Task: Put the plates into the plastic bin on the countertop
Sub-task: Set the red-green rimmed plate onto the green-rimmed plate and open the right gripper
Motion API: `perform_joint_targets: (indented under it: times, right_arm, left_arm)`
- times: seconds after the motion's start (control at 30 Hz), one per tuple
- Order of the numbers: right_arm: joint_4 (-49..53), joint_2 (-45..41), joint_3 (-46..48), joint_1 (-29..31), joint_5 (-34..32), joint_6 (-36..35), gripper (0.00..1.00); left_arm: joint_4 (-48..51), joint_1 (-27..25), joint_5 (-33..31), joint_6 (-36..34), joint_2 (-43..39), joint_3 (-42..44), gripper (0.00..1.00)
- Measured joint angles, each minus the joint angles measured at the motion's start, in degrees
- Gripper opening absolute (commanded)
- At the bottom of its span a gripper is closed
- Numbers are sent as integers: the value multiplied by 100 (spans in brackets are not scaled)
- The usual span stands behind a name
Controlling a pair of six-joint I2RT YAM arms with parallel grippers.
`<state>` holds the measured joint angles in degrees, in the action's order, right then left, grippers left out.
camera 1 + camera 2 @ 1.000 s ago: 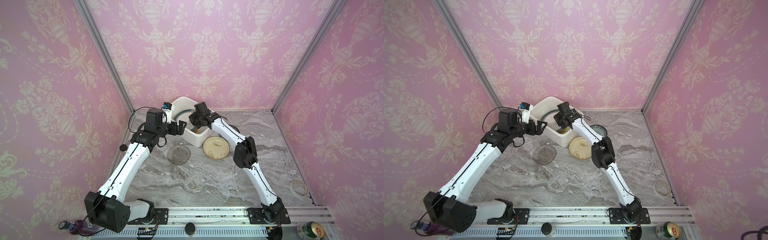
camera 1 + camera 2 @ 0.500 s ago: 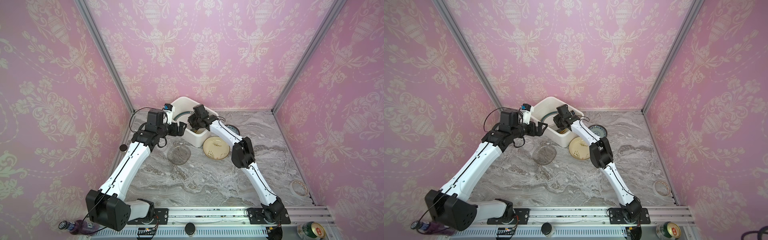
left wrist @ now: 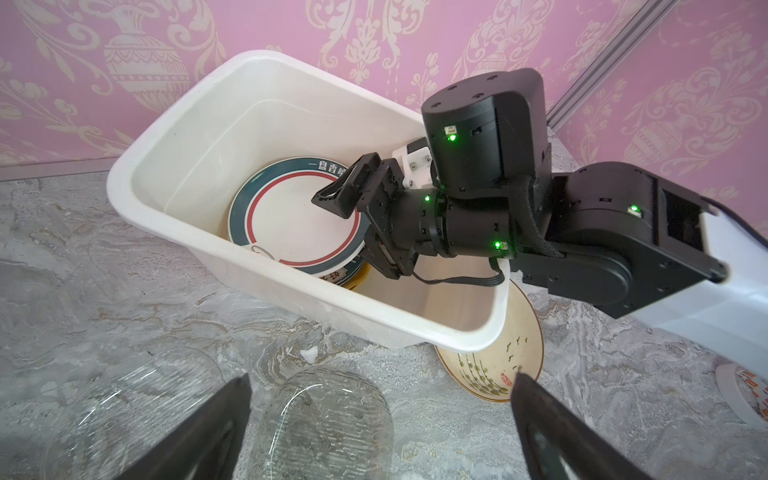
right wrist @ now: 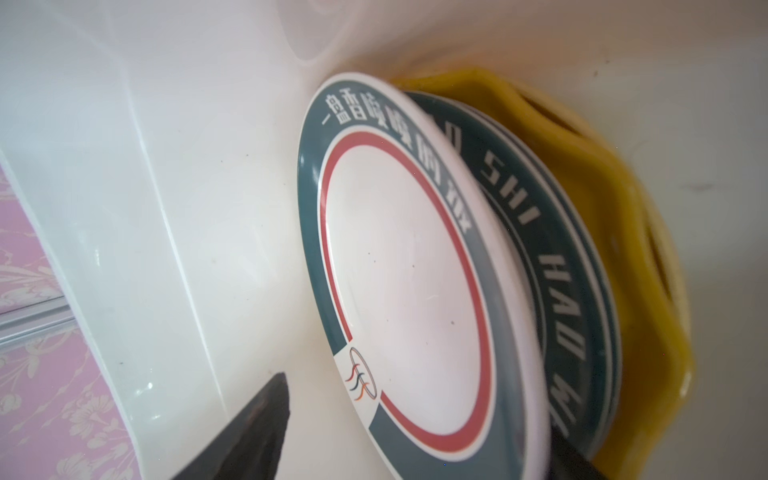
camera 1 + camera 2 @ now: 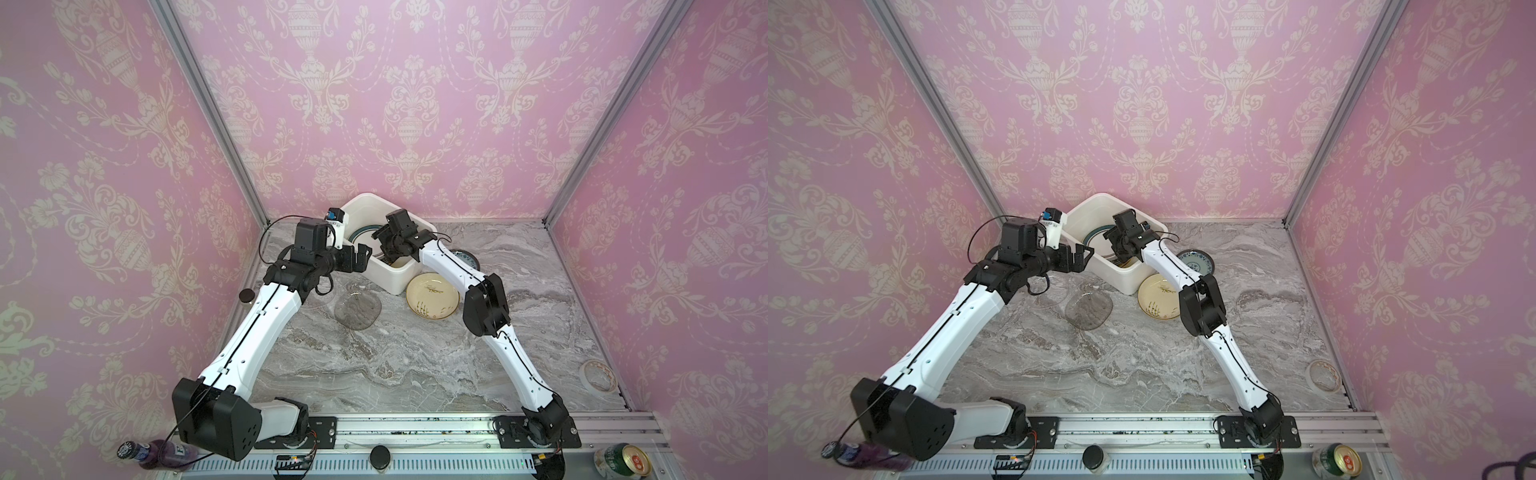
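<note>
White dark-rimmed round plate (image 4: 407, 291) rests propped on the stacked plates (image 4: 577, 266) inside the deep white plastic bin (image 3: 187, 124), so your right gripper (image 4: 419, 415) stands unclenched astride its rim. The left gripper (image 3: 382, 376) gapes empty just beside the bin.

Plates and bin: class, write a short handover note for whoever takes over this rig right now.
Left gripper: open, empty, beside the plastic bin.
Right gripper: open inside the bin, top plate's rim between its fingers.
Done: dark-rimmed plates and yellow scalloped plate in the bin.
To do: clear glass plate, cream plate, blue patterned plate, all on the countertop.
</note>
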<state>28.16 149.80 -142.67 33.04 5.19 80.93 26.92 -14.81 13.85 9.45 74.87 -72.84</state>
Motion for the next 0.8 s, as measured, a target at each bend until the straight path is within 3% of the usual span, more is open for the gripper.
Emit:
perform_joint_targets:
  times: [0.3,0.8]
  right_arm:
    - [496,-192,0,-26,-57,-149,100]
    - [782,-273,2,-72,92,-299,100]
  left_arm:
    - [297,0,-450,0,-321,-114,99]
    - [579,0,-717,2,-669,-166,99]
